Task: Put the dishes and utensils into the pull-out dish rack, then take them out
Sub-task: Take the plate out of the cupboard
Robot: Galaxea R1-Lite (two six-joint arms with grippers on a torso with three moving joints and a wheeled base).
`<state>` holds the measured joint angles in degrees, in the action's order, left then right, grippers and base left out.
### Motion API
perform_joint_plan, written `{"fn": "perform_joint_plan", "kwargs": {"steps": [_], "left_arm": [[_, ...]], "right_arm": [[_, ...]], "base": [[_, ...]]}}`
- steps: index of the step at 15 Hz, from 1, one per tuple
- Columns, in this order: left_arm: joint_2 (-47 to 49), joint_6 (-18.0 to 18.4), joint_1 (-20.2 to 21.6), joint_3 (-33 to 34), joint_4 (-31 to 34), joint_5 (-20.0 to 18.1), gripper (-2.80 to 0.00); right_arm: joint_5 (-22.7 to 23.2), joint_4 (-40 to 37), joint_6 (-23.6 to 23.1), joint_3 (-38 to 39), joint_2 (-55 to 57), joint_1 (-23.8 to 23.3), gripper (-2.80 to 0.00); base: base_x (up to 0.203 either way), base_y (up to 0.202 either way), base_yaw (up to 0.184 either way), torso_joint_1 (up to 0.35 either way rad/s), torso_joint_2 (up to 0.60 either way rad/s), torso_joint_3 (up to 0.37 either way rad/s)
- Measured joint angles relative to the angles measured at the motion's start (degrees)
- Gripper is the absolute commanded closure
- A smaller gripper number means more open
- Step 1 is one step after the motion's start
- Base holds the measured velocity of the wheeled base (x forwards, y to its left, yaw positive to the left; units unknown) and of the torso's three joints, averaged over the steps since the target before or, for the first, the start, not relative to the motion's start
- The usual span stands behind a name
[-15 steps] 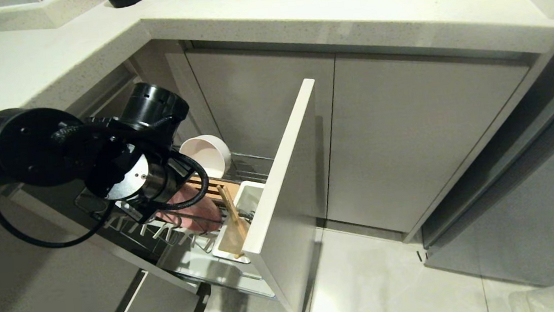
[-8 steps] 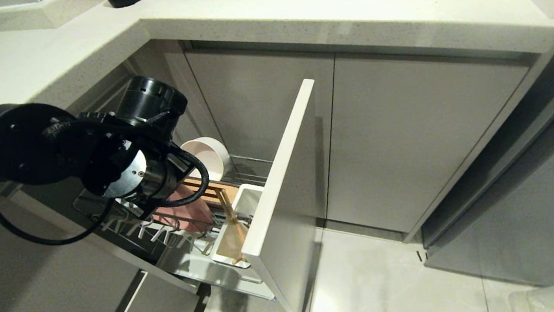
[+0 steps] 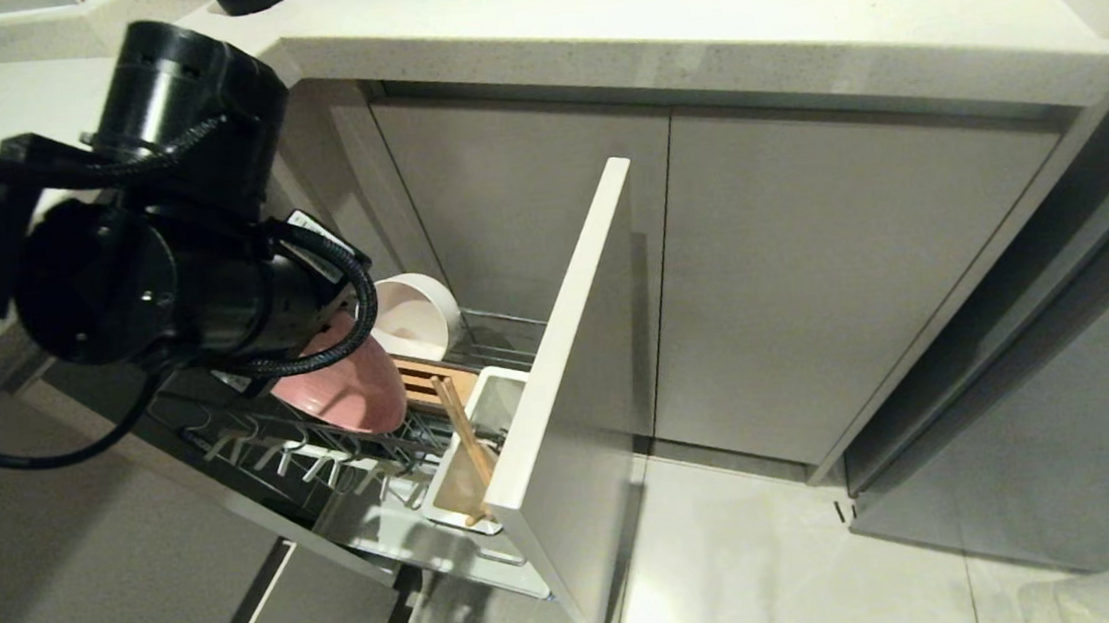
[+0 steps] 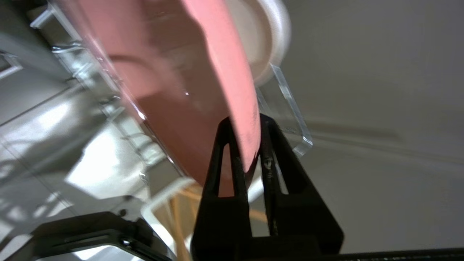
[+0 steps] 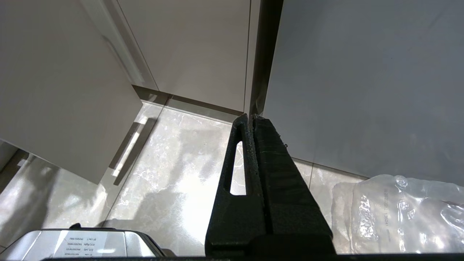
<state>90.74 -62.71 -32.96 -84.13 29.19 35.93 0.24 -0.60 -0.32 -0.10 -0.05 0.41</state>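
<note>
Jaws of the left gripper (image 4: 249,145) pinch the rim of the pink plate (image 3: 345,380), one finger on each face, so the plate hangs tilted just above the prongs (image 3: 311,458) of the rack (image 3: 403,526). From the head view the big black left arm covers the spot where the plate is held, so only the wrist view shows the grip. A plate like this is probably hard, smooth and easy to break, and heavier than it looks for a hold on one thin edge. It could slip or swing, so I think a slow lift is safest, and the rim is the only good place to take it while it stands on edge. Behind the plate the white bowl (image 3: 414,314) leans on its side in the rack, very near the plate; I cannot tell if they touch. Next come the wooden strip (image 3: 425,381) and the white cup (image 3: 471,449) with the chopsticks (image 3: 465,440) sticking out of it. The spoon is not to be seen; it may be down in the cup. The pale front panel (image 3: 571,390) hides that side of the rack. The right gripper (image 5: 252,121) hangs parked over the floor, squeezed together with nothing in it, near a crinkly clear bag (image 5: 398,214).
</note>
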Motion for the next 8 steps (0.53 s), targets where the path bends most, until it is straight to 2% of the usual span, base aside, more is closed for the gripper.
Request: {"fn": "perform_joint_plan", "kwargs": {"steps": [3, 8], "left_arm": [[-3.4, 0.0, -4.6, -2.0, 2.4, 2.8, 0.00], [-6.8, 0.2, -12.8, -8.7, 10.1, 3.0, 0.00]], "right_arm": [[0.0, 0.0, 0.0, 0.0, 0.0, 0.0, 0.00], [0.0, 0.0, 0.0, 0.0, 0.0, 0.0, 0.00]], "base": [[0.000, 0.000, 0.000, 0.000, 0.00, 0.000], [0.000, 0.000, 0.000, 0.000, 0.00, 0.000]]}}
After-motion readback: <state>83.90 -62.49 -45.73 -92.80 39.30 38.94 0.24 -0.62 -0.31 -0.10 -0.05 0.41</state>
